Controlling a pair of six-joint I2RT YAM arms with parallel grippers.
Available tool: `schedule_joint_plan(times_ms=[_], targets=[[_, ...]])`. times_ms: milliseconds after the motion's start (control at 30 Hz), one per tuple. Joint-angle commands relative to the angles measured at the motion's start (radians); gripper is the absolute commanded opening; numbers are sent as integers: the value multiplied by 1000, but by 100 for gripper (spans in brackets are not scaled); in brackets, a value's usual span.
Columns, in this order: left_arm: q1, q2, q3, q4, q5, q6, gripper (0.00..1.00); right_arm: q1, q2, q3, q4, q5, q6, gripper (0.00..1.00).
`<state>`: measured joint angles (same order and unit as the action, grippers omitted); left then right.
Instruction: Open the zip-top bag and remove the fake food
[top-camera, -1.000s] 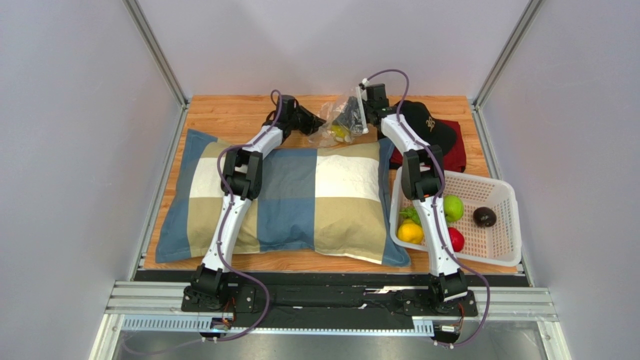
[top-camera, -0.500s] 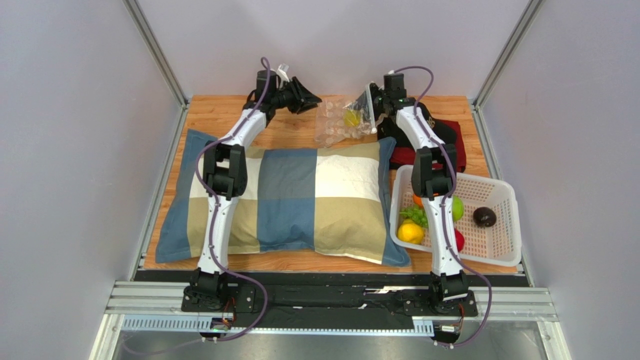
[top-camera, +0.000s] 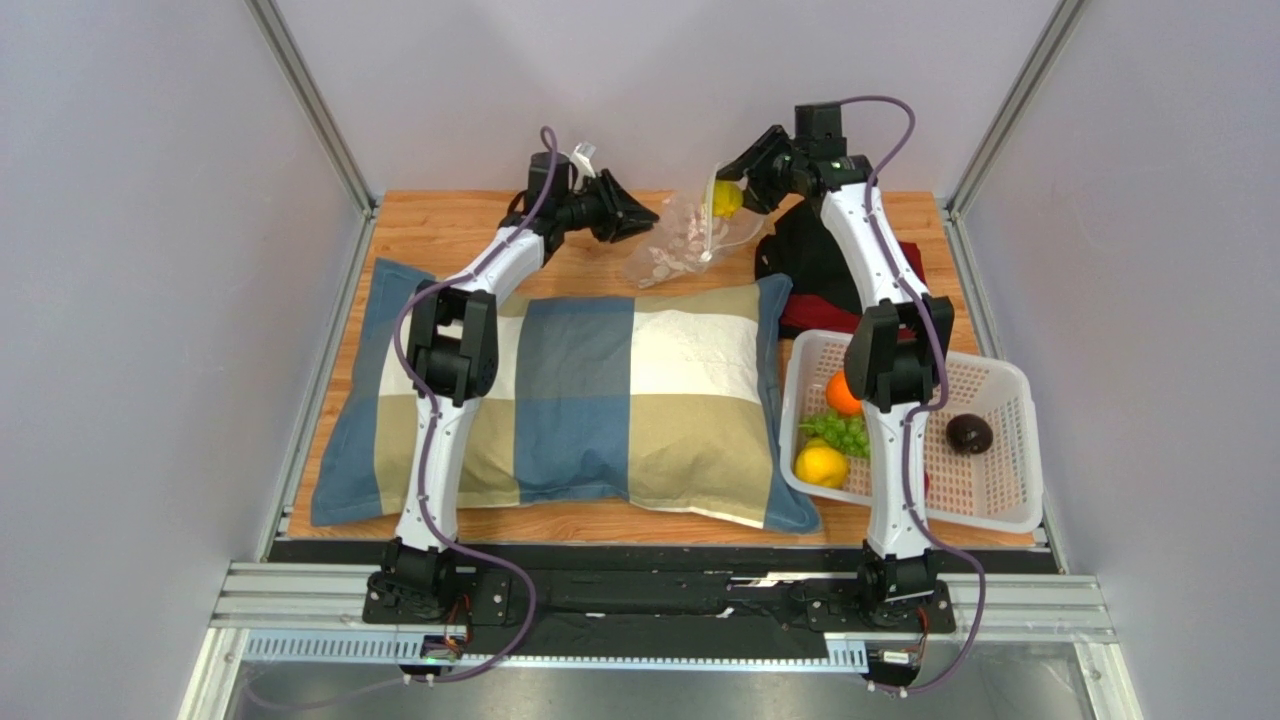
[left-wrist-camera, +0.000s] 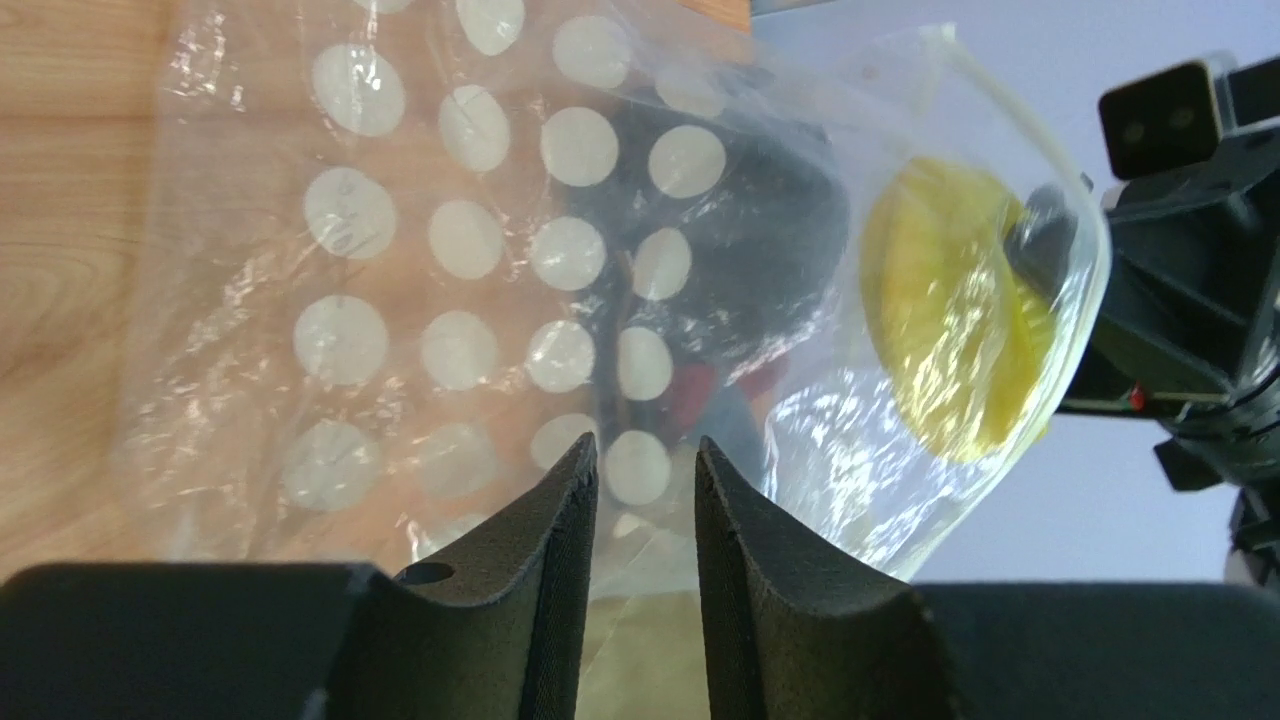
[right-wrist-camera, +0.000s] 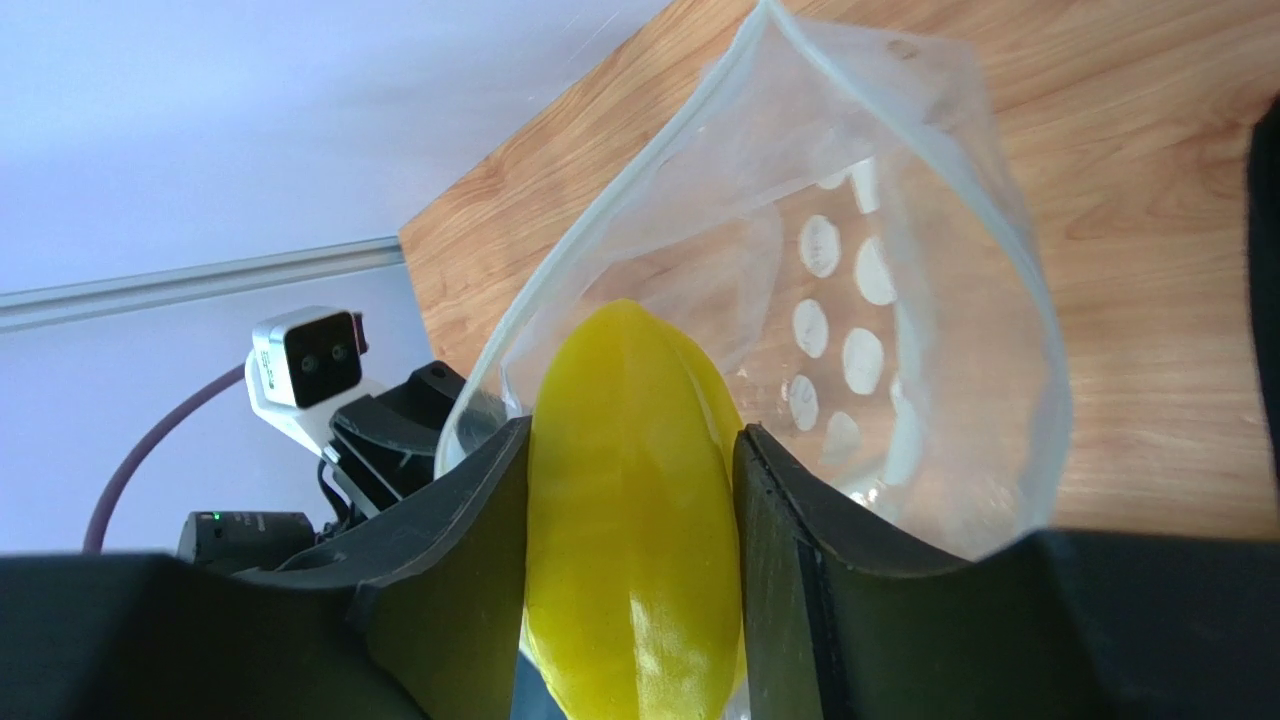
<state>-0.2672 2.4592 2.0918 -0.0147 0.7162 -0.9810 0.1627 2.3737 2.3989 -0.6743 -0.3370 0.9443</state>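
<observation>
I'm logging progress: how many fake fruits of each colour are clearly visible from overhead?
Yellow: 2, held piece, lemon
Orange fruit: 1
Green cluster: 1
Dark purple-brown fruit: 1
Total: 5; the right arm hides part of the basket.

Left end effector (left-wrist-camera: 642, 450) reaching forward, narrowly parted, right end effector (right-wrist-camera: 631, 435) raised, clamped tight

Bright, even light; glare glints on the zip-top bag (left-wrist-camera: 376, 345).
</observation>
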Motion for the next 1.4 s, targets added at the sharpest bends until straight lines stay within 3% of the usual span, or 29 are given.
schedule_joint_plan(times_ms=[0, 100, 367, 567, 833, 1000, 1100, 1300, 1333, 1367], targets=[[-9, -66, -41, 180, -6, -238, 35, 24, -73, 62, -170, 65, -96, 0], [-9, -92, -42, 164, -20, -246, 35, 31, -88, 49, -298, 69, -157, 0], [-7, -132, 16, 58, -52, -214, 36, 35, -272, -86, -441, 199, -341, 0], [-7, -153, 85, -114, -26, -147, 41, 15, -372, -151, -642, 292, -462, 0], [-39, -296, 19, -215, -38, 5, 42, -101, -810, -853, -637, 495, -454, 0], [-99, -448, -102, -298, -60, 116, 42, -196, -993, -1119, -522, 536, -461, 1], [-134, -541, -191, -332, -61, 156, 42, -209, -978, -1188, -516, 569, -461, 7], [-228, -798, -436, -379, -52, 281, 43, -213, -944, -1244, -469, 639, -487, 37], [-240, -854, -490, -386, -44, 298, 43, -213, -940, -1242, -470, 630, -493, 50], [-253, -883, -518, -399, -32, 329, 44, -213, -942, -1239, -478, 629, -496, 57]])
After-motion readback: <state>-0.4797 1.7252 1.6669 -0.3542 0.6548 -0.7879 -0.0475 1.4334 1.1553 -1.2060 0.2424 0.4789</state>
